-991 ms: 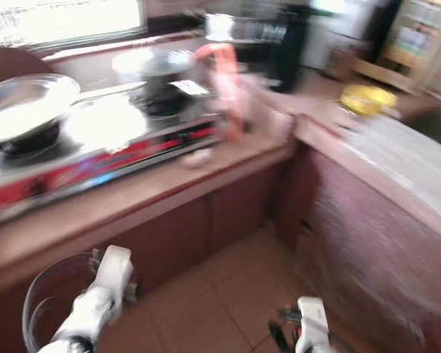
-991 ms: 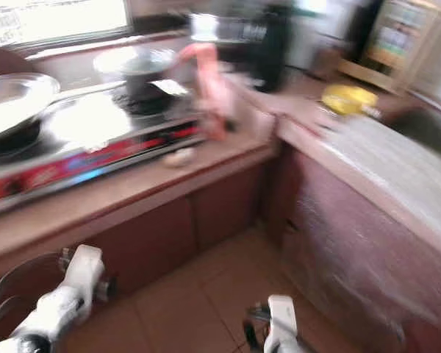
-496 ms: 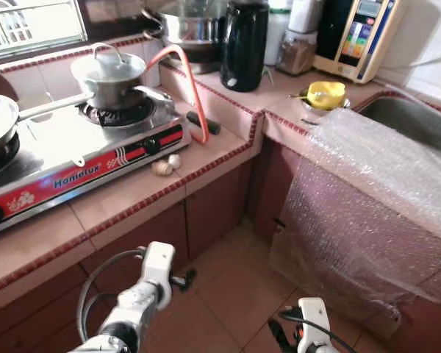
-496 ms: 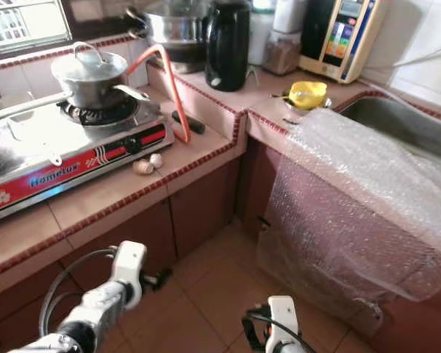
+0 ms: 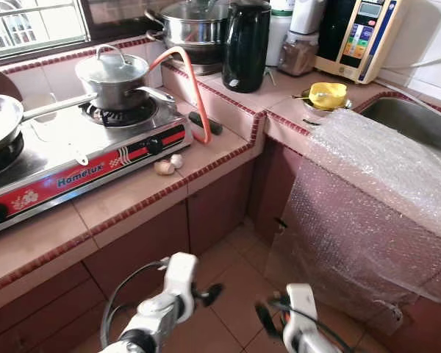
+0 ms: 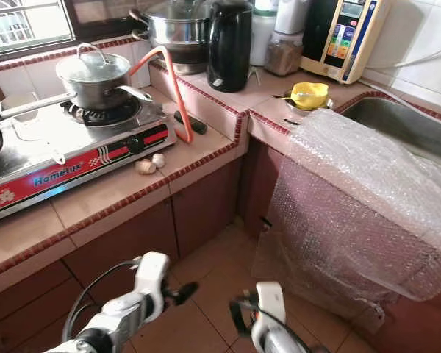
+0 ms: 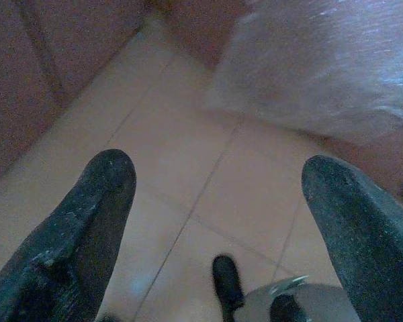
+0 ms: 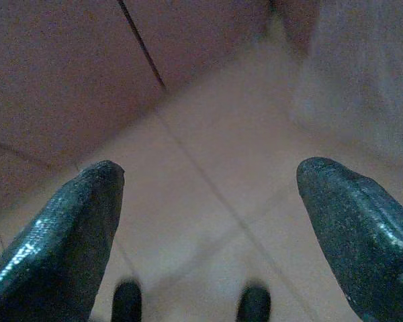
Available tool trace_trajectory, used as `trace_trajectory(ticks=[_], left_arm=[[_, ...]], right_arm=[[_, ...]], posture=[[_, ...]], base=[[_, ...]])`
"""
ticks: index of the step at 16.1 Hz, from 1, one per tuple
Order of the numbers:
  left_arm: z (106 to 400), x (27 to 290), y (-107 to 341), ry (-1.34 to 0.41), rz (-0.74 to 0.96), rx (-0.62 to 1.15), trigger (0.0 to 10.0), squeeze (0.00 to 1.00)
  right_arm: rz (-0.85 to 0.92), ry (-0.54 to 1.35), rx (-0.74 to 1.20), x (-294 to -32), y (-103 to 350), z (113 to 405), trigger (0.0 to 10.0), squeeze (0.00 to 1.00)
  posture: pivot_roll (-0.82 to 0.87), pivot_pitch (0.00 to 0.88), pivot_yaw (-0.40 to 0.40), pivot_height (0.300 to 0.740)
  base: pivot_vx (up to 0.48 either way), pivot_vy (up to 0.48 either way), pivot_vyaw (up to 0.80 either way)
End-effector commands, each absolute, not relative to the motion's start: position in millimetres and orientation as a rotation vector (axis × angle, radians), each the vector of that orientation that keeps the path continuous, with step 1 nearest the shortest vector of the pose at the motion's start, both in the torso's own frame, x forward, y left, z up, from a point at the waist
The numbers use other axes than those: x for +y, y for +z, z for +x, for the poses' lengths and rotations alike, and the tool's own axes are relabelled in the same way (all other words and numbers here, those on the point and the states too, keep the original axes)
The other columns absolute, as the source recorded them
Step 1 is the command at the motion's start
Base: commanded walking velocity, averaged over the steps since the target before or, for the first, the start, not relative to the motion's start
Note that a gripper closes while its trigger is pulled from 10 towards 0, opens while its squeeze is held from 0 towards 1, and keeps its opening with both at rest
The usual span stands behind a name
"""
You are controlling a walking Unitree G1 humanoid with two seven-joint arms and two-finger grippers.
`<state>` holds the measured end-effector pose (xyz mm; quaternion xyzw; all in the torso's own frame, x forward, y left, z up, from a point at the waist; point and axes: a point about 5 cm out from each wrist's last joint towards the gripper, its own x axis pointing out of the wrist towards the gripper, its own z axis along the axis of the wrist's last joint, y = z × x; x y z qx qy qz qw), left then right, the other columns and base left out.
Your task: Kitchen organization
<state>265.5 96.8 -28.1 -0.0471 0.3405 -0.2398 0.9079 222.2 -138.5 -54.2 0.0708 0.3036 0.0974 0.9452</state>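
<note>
"homelux" is read on the red front of the stove [image 5: 73,158]; its long axis is laid along the counter [image 5: 140,202]. below it, the left gripper [image 7: 215,221] and right gripper [image 8: 208,221] are held wide apart, empty.

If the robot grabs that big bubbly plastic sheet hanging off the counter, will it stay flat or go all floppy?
Probably floppy: the bubble wrap already drapes limply over the counter edge and bunches near the floor. It looks light, being thin and see-through, so a tug might slide the whole sheet off. The bubbles may pop if pinched hard.
</note>
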Motion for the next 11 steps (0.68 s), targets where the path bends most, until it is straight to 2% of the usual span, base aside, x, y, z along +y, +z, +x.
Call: trace_trajectory(ticks=[1,4,5,7,9,11], left_arm=[[276,102,-18,-0.543,-0.042,0.645,10.0,0.0],[283,121,-14,-0.475,-0.016,0.635,10.0,0.0],[286,141,-11,-0.402,0.07,0.582,10.0,0.0],[287,160,-8,-0.325,0.074,0.548,10.0,0.0],[281,191,-8,-0.188,-0.032,0.516,10.0,0.0],[281,192,1,-0.216,-0.062,0.415,10.0,0.0]], right_arm=[[0.125,0.216,0.557,-139,-45,231,10.0,0.0],[0.083,0.196,0.473,-153,-32,243,10.0,0.0],[0.057,0.183,0.414,-161,-23,249,10.0,0.0],[0.048,0.159,0.385,-166,-19,250,10.0,0.0],[0.074,0.114,0.337,-174,-15,243,10.0,0.0],[0.081,0.107,0.291,-174,-6,240,10.0,0.0]], posture=[[0.05,0.0,-0.02,0.74],[0.04,0.0,-0.023,0.74],[0.04,0.0,-0.017,0.74],[0.03,0.0,-0.012,0.74],[0.06,0.0,-0.02,0.74],[0.08,0.0,-0.024,0.74]], base=[[0.0,0.0,0.0],[0.0,0.0,0.0],[0.0,0.0,0.0],[0.0,0.0,0.0],[0.0,0.0,0.0],[0.0,0.0,0.0]])
